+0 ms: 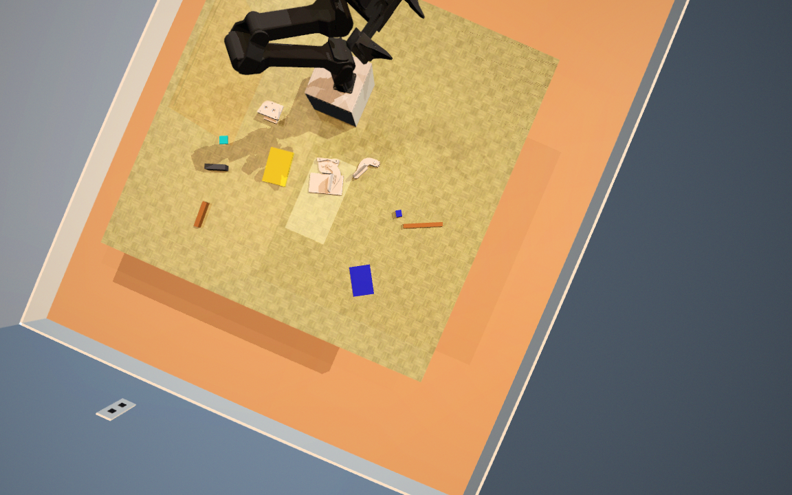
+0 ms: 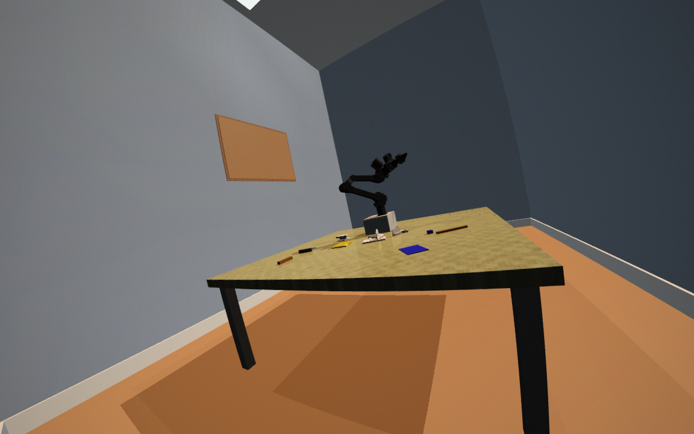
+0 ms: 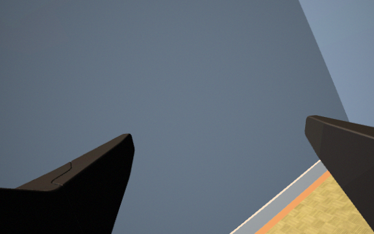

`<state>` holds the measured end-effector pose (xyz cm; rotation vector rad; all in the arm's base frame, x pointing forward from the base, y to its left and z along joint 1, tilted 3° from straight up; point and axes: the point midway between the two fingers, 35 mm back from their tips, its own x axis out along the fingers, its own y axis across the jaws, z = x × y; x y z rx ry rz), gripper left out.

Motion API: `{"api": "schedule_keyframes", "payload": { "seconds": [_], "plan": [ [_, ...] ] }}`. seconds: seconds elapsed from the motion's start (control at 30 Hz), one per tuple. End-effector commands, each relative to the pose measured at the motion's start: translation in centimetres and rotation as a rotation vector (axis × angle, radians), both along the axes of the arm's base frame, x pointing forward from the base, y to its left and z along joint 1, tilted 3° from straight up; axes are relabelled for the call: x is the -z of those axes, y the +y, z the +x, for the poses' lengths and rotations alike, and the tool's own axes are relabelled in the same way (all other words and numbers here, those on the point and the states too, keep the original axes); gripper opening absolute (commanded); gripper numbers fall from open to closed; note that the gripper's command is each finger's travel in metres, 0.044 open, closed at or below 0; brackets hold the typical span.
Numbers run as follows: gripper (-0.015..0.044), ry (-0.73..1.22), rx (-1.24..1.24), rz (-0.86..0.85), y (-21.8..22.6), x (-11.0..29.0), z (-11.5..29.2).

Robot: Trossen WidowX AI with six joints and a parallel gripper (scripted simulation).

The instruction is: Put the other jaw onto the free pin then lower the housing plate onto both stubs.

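Observation:
The pale base (image 1: pixel 316 182) (image 2: pixel 369 241) lies mid-table with one curved pale jaw (image 1: pixel 333 174) standing over it. The loose pale jaw (image 1: pixel 364 167) (image 2: pixel 396 231) lies on the table just to the right of the base in the top view. The pale housing plate (image 1: pixel 271 108) (image 2: pixel 342 237) lies apart, to the upper left of the base in the top view. My gripper (image 1: pixel 408 37) (image 3: pixel 217 133) is wide open and empty, raised high near the robot's mount, far from all these parts. Pins, stubs and gear teeth are too small to make out.
A yellow plate (image 1: pixel 278 166) lies left of the base. A cyan cube (image 1: pixel 223 139), a dark block (image 1: pixel 216 167) and an orange bar (image 1: pixel 201 214) lie farther left. A small blue cube (image 1: pixel 398 213), another orange bar (image 1: pixel 422 225) and a blue plate (image 1: pixel 361 280) lie toward the right and front.

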<state>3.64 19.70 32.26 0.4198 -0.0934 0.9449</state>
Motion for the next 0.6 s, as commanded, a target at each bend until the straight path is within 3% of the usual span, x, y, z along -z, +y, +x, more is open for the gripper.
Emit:
{"api": "schedule_keyframes", "payload": {
  "seconds": [0.0, 0.57],
  "plan": [
    [0.044, -0.013, 0.007, -0.011, 0.6, -0.1, 0.1],
    [0.044, -0.051, 0.051, -0.104, 3.6, 0.9, 1.3]
  ]
}}
